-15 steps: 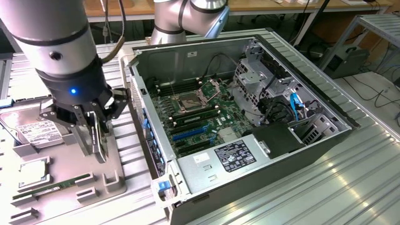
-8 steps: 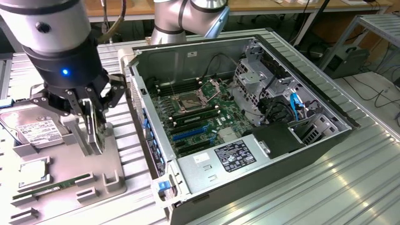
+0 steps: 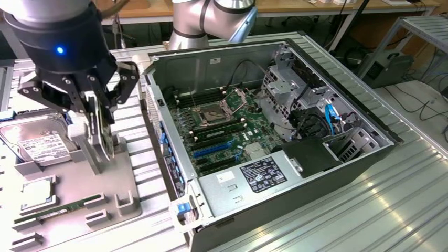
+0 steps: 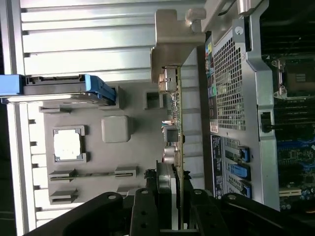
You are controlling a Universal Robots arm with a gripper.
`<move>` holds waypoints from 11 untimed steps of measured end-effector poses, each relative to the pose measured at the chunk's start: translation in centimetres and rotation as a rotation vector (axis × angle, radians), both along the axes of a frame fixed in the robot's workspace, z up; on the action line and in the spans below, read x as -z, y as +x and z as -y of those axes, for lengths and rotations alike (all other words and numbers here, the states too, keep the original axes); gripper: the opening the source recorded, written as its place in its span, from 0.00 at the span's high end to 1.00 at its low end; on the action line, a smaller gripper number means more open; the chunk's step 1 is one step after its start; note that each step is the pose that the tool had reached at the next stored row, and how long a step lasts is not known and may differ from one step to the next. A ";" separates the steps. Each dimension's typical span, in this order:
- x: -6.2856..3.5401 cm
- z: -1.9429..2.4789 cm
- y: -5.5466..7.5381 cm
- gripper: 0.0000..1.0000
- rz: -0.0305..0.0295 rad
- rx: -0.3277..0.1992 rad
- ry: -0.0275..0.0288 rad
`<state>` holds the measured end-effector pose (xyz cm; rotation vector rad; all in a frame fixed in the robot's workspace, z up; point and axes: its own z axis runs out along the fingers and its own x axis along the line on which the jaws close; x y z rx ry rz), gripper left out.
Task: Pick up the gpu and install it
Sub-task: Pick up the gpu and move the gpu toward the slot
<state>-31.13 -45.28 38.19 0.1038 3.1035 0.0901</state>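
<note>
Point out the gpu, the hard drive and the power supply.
gpu (image 4: pixel 170 54): wrist view, on its silver bracket.
hard drive (image 3: pixel 41 148): exterior view, on its white label.
power supply (image 3: pixel 260 174): exterior view, on its black label.

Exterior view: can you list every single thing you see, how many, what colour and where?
gpu: one, dark, upright at tray
hard drive: one, silver, in tray, exterior view's left edge
chip: one, silver, in tray
memory stick: one, green, in tray beside chip
tray: one, grey, exterior view's left
computer case: one, dark, open, middle
table: one, silver, underneath everything
arm: one, silver-grey, behind case
gripper: one, black, closed on gpu
</note>
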 end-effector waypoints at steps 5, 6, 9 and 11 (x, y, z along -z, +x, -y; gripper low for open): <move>-2.33 0.00 0.0 0.71 -0.0001 0.000 -0.0001; -2.78 0.00 0.0 0.71 0.0000 0.000 0.0000; -4.13 0.00 0.0 0.71 0.0000 0.000 0.0000; -5.04 0.00 0.0 0.71 0.0000 0.000 0.0000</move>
